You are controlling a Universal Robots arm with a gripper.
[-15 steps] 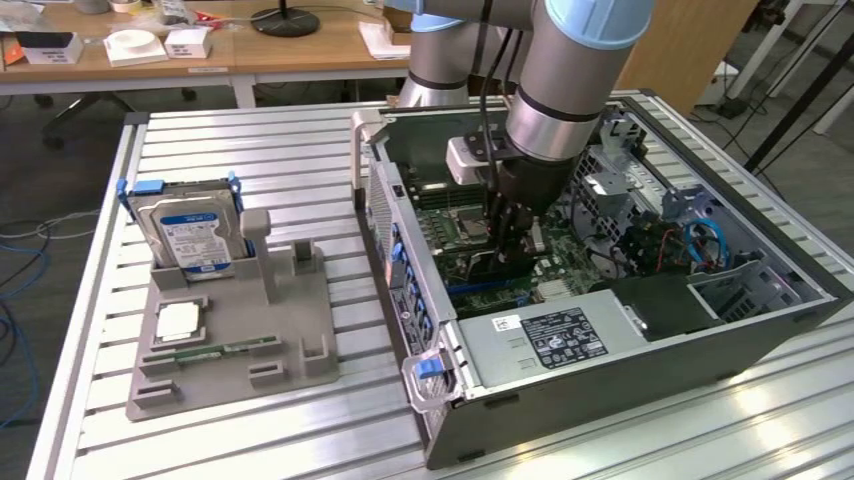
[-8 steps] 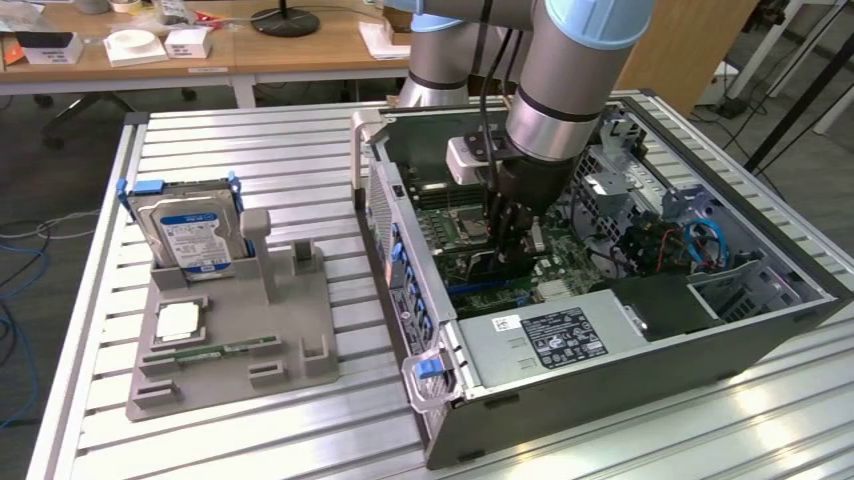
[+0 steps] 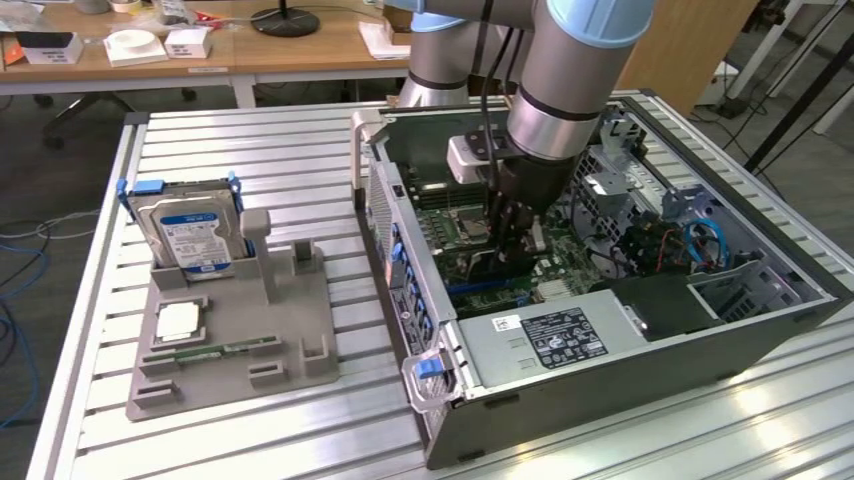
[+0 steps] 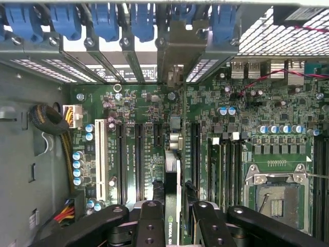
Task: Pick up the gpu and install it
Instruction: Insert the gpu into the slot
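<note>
The black two-fingered gripper (image 4: 172, 218) is down inside the open grey metal computer case (image 3: 747, 330), clamped on the thin dark gpu card (image 4: 172, 206), which stands edge-on over the green motherboard (image 4: 247, 134) among its long black slots. A white slot (image 4: 98, 159) lies beside these; blue plastic latches (image 4: 105, 23) line the case's rear wall. The card's top edge shows partial white lettering I can't read. Outside the case, a grey moulded holder (image 3: 234, 340) carries a silver hard drive with blue-and-white label (image 3: 191, 235).
</note>
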